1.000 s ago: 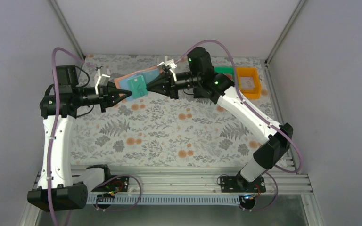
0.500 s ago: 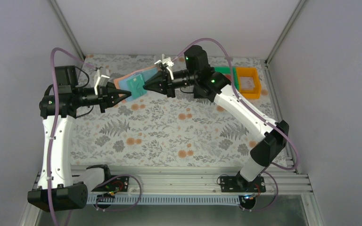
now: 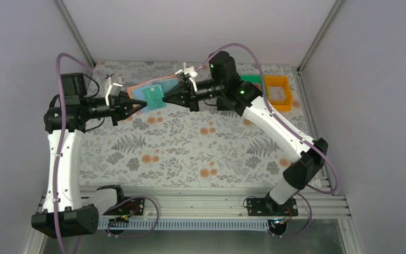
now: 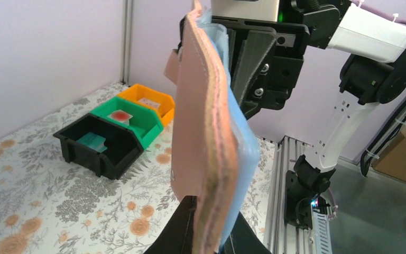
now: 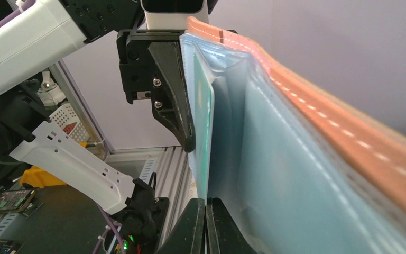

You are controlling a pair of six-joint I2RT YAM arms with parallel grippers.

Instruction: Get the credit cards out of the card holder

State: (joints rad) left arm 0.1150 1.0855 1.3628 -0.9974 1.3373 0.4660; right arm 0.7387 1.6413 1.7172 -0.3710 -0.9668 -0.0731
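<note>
Now clamps the card holder (image 3: 165,84) in the left hand (image 3: 138,106), pinches the teal credit card (image 3: 153,98) by its jutting edge in the right hand (image 3: 165,98), directly opposite along the holder's length.

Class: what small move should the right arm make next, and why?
Probably draw the right gripper straight back: it is shut on the edge of the teal card, which sits in a pocket of the card holder, clamped by the left gripper.

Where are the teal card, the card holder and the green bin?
teal card (image 3: 152,98): top view, card's face.
card holder (image 4: 201,143): left wrist view, salmon outer cover.
green bin (image 4: 149,131): left wrist view, front wall.
</note>
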